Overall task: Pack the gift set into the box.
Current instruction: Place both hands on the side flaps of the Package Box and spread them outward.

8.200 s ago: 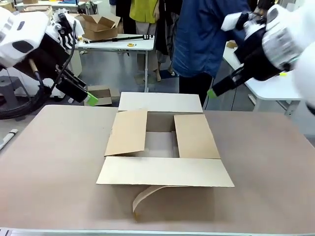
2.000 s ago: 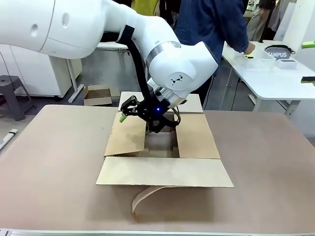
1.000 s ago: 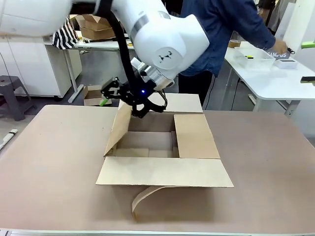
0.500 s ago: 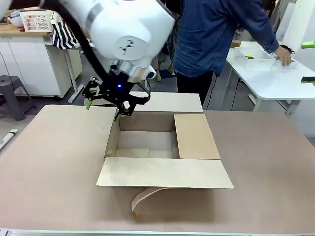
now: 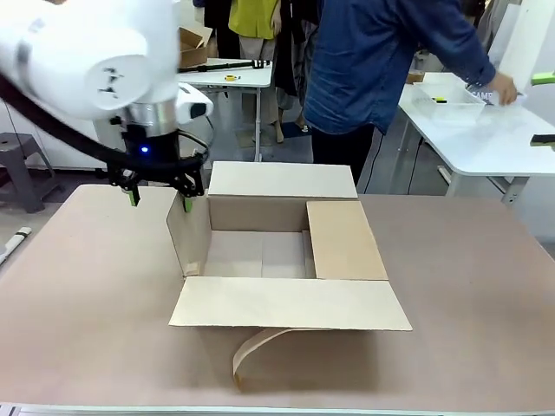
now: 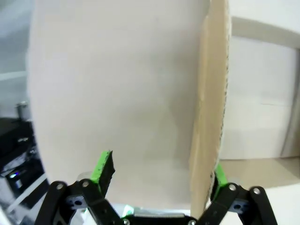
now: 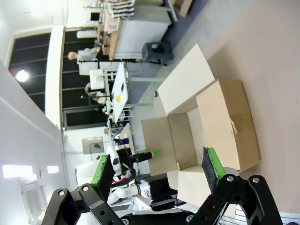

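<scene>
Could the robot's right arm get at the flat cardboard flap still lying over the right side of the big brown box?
Probably yes. That flap of the brown cardboard box lies bare with nothing on it, the left gripper is busy at the opposite flap, and the right gripper hangs open and empty.

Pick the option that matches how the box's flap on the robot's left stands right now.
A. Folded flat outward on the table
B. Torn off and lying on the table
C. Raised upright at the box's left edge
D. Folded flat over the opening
C: in the front view the left flap of the box stands upright, with the left pincer open astride its top edge.
</scene>
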Tool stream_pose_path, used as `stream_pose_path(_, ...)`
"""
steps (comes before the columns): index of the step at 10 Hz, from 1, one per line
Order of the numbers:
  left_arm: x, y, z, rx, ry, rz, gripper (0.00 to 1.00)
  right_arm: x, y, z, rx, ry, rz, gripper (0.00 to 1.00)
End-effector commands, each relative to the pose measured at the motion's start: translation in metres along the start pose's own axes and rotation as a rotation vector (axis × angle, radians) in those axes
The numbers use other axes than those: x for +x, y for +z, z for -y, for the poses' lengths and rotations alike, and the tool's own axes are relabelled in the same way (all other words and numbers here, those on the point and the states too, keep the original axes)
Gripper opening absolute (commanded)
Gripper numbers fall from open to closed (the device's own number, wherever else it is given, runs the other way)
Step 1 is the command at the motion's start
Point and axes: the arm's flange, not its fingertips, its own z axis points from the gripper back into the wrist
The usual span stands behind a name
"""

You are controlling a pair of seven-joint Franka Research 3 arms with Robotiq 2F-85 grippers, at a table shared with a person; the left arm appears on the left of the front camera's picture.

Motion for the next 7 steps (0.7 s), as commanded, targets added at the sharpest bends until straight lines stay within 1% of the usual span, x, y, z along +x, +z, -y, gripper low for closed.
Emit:
stream_pose_path(1,-0.013,-0.002,-0.034,-0.163,-0.044,0.029,1.0,-0.001,-0.003,-0.001,0.022,0.003,0.001,1.0)
stream_pose_path(2,-0.014,-0.005,-0.048,-0.24,-0.073,0.051,1.0,-0.001,-0.003,-0.001,0.022,0.003,0.001,1.0)
stream_pose_path(3,-0.012,-0.013,-0.057,-0.331,-0.136,0.078,1.0,-0.001,-0.003,-0.001,0.022,0.003,0.001,1.0)
stream_pose_path(4,-0.009,-0.028,-0.065,-0.442,-0.217,0.107,1.0,-0.001,-0.003,-0.001,0.022,0.003,0.001,1.0)
stream_pose_path(5,-0.005,-0.045,-0.07,-0.525,-0.272,0.114,1.0,-0.001,-0.003,-0.001,0.022,0.003,0.001,1.0)
stream_pose_path(6,-0.002,-0.06,-0.08,-0.636,-0.276,0.125,1.0,-0.001,-0.003,-0.001,0.022,0.003,0.001,1.0)
stream_pose_path(7,-0.001,-0.067,-0.093,-0.692,-0.264,0.143,1.0,-0.001,-0.003,-0.001,0.022,0.003,0.001,1.0)
